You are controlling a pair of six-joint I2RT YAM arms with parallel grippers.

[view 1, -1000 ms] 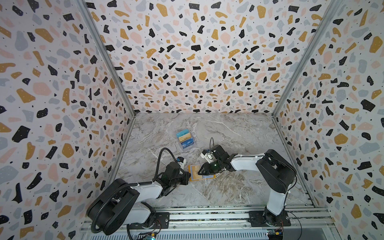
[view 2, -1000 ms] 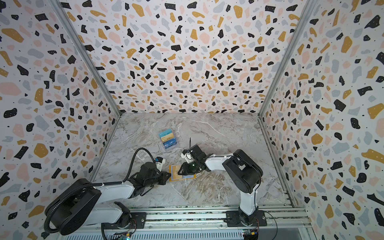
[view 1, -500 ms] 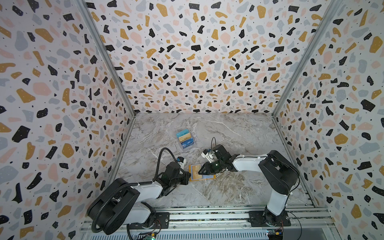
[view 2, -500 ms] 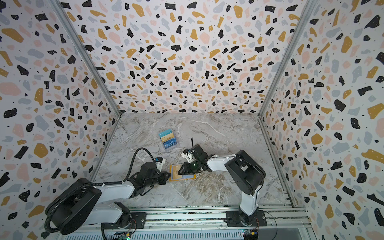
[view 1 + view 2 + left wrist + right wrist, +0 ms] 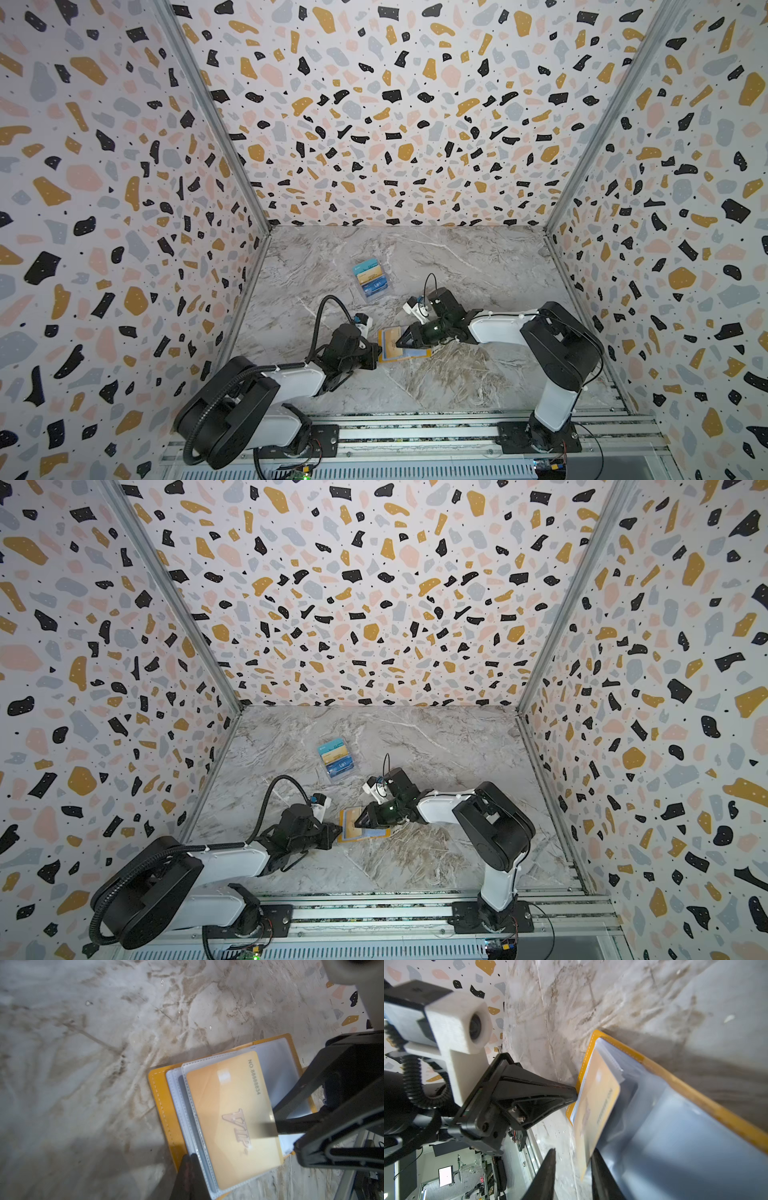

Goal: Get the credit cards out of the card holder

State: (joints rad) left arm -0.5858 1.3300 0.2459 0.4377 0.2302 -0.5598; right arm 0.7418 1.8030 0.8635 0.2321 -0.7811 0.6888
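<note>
Card holder (image 5: 164, 1105) still keeps its gold card (image 5: 228, 1105): my left end effector (image 5: 190, 1159), pressed together, pins the nine o'clock edge; my right end effector (image 5: 573, 1152), slightly spread, straddles the card.

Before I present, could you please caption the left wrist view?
Shut left gripper at the open card holder; right gripper over the gold VIP card.

My right gripper (image 5: 276, 1124) covers one edge of the gold card (image 5: 232, 1118) — in its own wrist view the card holder (image 5: 695, 1095) runs past the frame. Print inside the clear box (image 5: 370, 296) is too small for me.
</note>
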